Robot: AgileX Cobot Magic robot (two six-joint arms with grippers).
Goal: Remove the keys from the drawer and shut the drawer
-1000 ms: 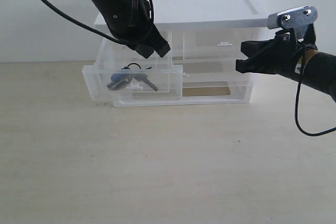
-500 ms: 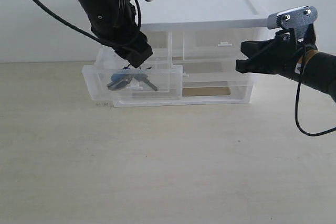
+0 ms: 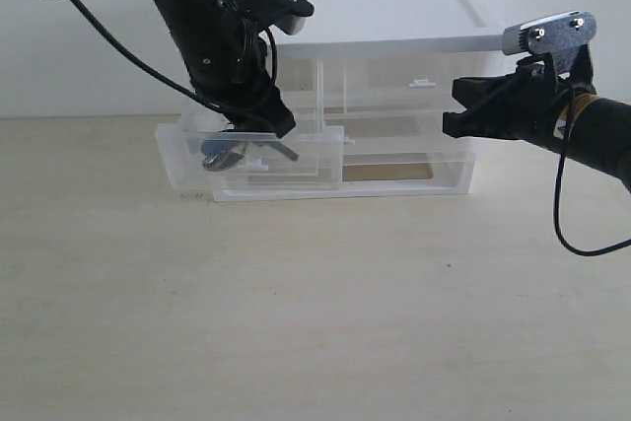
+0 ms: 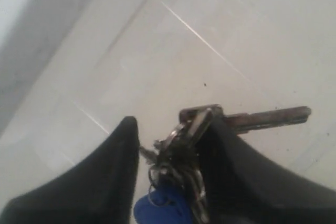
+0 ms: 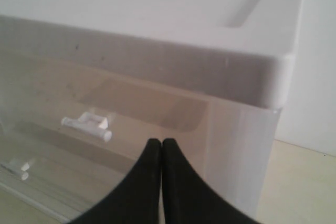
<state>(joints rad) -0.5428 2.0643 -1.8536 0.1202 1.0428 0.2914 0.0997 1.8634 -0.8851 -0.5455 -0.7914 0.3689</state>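
Note:
The drawer [image 3: 306, 167], a small translucent one at the top left of the unit, stands pulled out. The keys [image 3: 225, 153] lie on its floor, a silver bunch with a blue fob. My left gripper [image 3: 258, 130] reaches down into the drawer. In the left wrist view its black fingers [image 4: 110, 171] stand partly open at the key bunch [image 4: 184, 145], with the blue fob [image 4: 160, 211] between them and one long key [image 4: 262, 119] sticking out sideways. My right gripper [image 3: 449, 110] hovers shut and empty by the unit's right front corner.
The white-topped drawer unit [image 3: 394, 17] stands at the back of a pale wooden table [image 3: 315, 322]. The right-hand twin drawer with its white tab handle [image 5: 86, 126] is shut, right in front of my right gripper [image 5: 161, 142]. A full-width drawer [image 3: 394, 173] lies below.
My left gripper dropped from above the drawer down into it and opened partway at the keys. The right arm stayed still.

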